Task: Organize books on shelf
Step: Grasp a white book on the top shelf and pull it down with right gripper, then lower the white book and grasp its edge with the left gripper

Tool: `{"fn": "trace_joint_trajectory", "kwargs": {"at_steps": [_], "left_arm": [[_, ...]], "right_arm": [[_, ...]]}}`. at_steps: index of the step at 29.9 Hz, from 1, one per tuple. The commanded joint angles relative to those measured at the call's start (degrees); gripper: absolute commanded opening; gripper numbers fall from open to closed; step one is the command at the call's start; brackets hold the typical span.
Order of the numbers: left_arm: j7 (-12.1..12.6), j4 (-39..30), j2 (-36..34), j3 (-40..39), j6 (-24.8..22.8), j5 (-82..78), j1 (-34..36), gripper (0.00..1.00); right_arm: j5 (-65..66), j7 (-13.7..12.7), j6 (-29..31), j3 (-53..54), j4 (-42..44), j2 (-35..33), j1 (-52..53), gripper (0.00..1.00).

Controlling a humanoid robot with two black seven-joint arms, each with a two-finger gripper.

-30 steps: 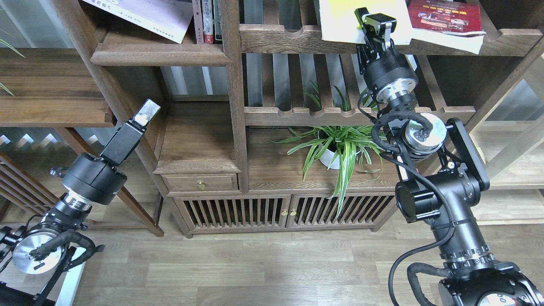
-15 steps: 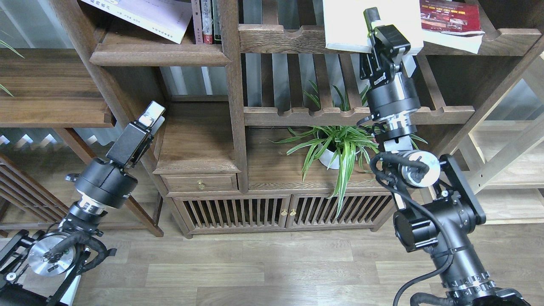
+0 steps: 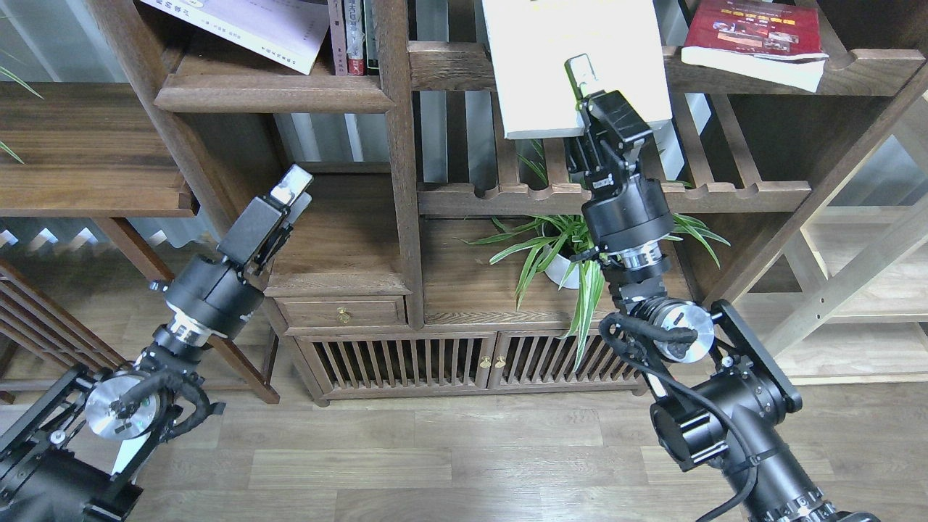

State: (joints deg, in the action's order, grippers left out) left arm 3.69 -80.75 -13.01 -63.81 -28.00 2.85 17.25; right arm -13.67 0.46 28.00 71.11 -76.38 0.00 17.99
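My right gripper (image 3: 584,83) is shut on the lower edge of a thick book with a pale yellow-green cover (image 3: 573,43). It holds the book tilted in front of the upper slatted rack, and one finger (image 3: 580,71) lies on the cover. A lavender-white softcover (image 3: 246,25) leans on the solid dark-brown shelf (image 3: 268,93) at the upper left. A dark red book with white pages (image 3: 754,36) lies on the slatted rack at the upper right. My left gripper (image 3: 293,191) is shut and empty, in front of the lower cubby, below that shelf.
Several thin books (image 3: 353,36) stand upright at the shelf's right end against a post (image 3: 395,145). A potted spider plant (image 3: 573,250) sits under the lower slatted rack (image 3: 507,197), just behind my right wrist. A cabinet with a drawer (image 3: 341,312) stands below.
My right gripper has moved left and slightly up with the yellow-green book, drawing it off the upper rack. My left arm has moved right and a little forward towards the cubby.
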Motion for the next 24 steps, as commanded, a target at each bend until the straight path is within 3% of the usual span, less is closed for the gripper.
{"fn": "trace_joint_trajectory", "kwargs": {"at_steps": [1,16,24], "left_arm": [[0.1,2.0,0.3,1.3,0.0,0.8,2.4,0.99],[0.0,3.1,0.4,4.7,0.0,2.7,5.1,0.99],[0.1,6.9,2.3,5.5,0.0,3.3,5.3,0.99]], "right_arm": [[0.0,0.0,0.0,-2.2,0.0,0.0,-1.2,0.02],[0.0,-0.5,0.0,-5.3,-0.1,0.0,-8.8,0.02],[0.0,-0.5,0.0,-5.5,-0.2,0.0,-9.2,0.01]]}}
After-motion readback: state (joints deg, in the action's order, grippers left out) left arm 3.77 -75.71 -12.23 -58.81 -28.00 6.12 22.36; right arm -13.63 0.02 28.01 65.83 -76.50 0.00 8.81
